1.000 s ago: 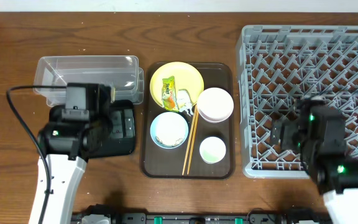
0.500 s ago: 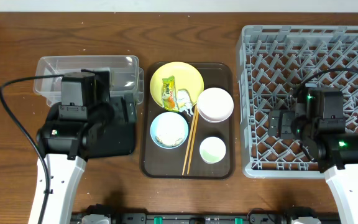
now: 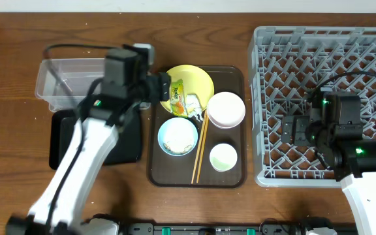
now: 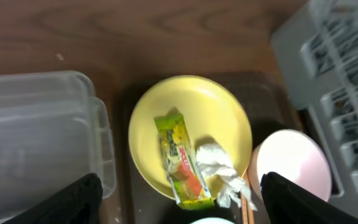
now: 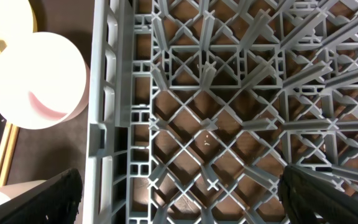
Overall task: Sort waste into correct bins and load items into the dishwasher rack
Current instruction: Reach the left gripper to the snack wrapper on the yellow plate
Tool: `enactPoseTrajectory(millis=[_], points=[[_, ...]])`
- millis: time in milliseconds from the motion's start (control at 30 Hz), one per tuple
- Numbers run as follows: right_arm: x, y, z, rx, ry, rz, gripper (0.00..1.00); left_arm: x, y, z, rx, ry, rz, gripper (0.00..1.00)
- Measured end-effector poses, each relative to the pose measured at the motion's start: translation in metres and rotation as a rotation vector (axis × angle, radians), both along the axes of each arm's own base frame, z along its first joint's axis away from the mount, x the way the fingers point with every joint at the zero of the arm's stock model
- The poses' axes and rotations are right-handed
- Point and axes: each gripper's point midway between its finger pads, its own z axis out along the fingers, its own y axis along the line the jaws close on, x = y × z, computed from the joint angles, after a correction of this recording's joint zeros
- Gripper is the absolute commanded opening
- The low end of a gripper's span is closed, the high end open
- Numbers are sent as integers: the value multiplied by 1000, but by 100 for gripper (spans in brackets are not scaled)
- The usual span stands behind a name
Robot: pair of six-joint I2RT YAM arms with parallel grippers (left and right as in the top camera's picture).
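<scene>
Tub (image 3: pixel 70 81), clear plastic, rectangular, at left of tabletop (image 3: pixel 18 39); shallow black tray (image 3: pixel 64 140) just in front. Left gripper (image 4: pixel 179 208) above round yellow plate (image 3: pixel 198 81), jaws spread wide, holding nothing. Wrapper (image 4: pixel 180 160), glossy yellow-green, lies on plate, long axis front-to-back, slightly tilted; crumpled white scrap (image 4: pixel 219 165) just right of it. Chopsticks (image 3: pixel 200 150), thin wood, run much the same way. Right gripper (image 5: pixel 179 205), jaws wide, empty, over grey lattice rack (image 3: pixel 325 52).

legible text: none in any view
snack wrapper (image 4: pixel 180 163): red band with pale lettering, too blurred to read; lies on yellow plate (image 4: pixel 219 115), from centre toward 6 o'clock
dishwasher rack (image 3: pixel 325 98): no readable marking
</scene>
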Motion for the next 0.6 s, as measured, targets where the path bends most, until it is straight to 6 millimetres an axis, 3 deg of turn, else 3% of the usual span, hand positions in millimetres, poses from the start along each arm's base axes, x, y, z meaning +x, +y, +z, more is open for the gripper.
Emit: enactPoseTrajectory(millis=[200, 467, 600], points=[[0, 0, 0, 0, 0, 0, 99, 26, -23, -31, 36, 77, -31, 84], [0, 0, 0, 0, 0, 0, 99, 23, -41, -102, 94, 233, -77, 81], [0, 0, 0, 0, 0, 0, 99, 20, -43, -128, 114, 292, -84, 79]])
